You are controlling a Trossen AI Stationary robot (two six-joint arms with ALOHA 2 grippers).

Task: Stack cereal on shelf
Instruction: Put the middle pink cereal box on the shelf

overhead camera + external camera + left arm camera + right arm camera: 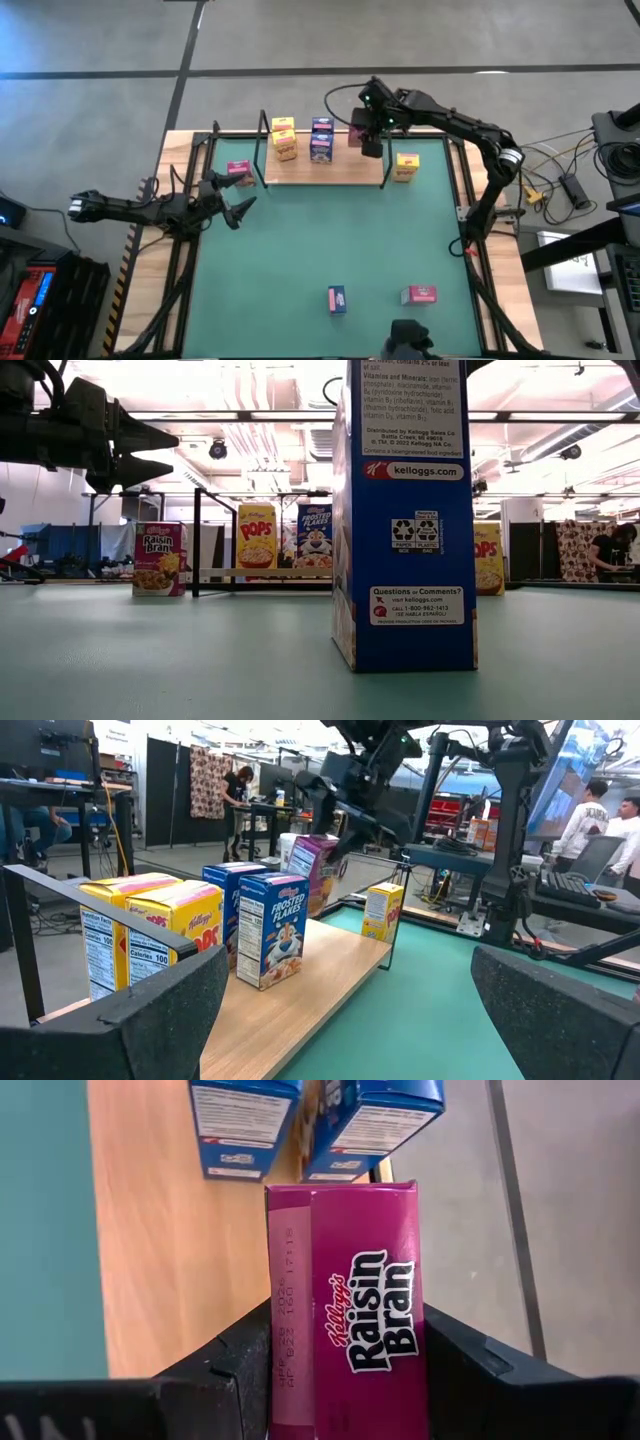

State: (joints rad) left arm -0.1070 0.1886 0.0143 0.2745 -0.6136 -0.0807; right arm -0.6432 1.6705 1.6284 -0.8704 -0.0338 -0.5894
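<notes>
Overhead, the right end effector [368, 133] is clenched on a magenta Raisin Bran box [350, 1315], its dark fingers [225, 1370] pressing both sides, and it holds the box above the far right end of the shelf [345, 172]. On that light wood board stand two yellow-orange Pops boxes [284, 138] toward its left end and two blue Frosted Flakes boxes [321, 139] near the middle. A third yellow box [406, 166] stands on the green mat [330, 235] just right of the shelf, and another pink box [238, 170] stands just left of it. Near the front edge of the surface are a blue box [337, 299] and a pink box [418, 294], set apart from each other. Off to the left, the left end effector [232, 200] hangs released above the mat, its jaws spread wide and holding nothing.
</notes>
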